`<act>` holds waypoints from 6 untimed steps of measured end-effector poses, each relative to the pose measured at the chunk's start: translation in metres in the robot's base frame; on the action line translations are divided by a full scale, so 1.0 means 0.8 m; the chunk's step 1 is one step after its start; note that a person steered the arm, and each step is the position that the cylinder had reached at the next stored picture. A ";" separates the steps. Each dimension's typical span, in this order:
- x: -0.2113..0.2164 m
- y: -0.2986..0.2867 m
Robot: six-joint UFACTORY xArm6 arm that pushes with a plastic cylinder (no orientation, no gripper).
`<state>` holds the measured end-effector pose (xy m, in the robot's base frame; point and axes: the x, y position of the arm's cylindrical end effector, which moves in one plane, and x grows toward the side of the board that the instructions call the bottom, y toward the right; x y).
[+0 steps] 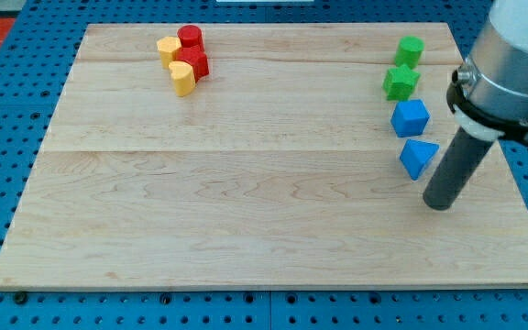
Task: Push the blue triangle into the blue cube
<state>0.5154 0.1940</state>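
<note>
The blue triangle [417, 157] lies on the wooden board [246, 183] at the view's right. The blue cube [410, 117] sits just above it, with a narrow gap between them. My tip [438, 203] rests on the board just below and to the right of the blue triangle, close to it; I cannot tell if it touches. The dark rod rises from the tip up to the grey arm at the view's top right.
A green star-like block [400, 82] and a green block [410, 50] stand above the blue cube. At the view's top left are a red cylinder [190, 38], a red block [195, 62], a yellow block [169, 48] and a yellow heart-like block [182, 78].
</note>
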 end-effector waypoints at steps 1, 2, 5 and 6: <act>-0.031 -0.004; -0.068 -0.008; -0.146 -0.018; -0.135 -0.015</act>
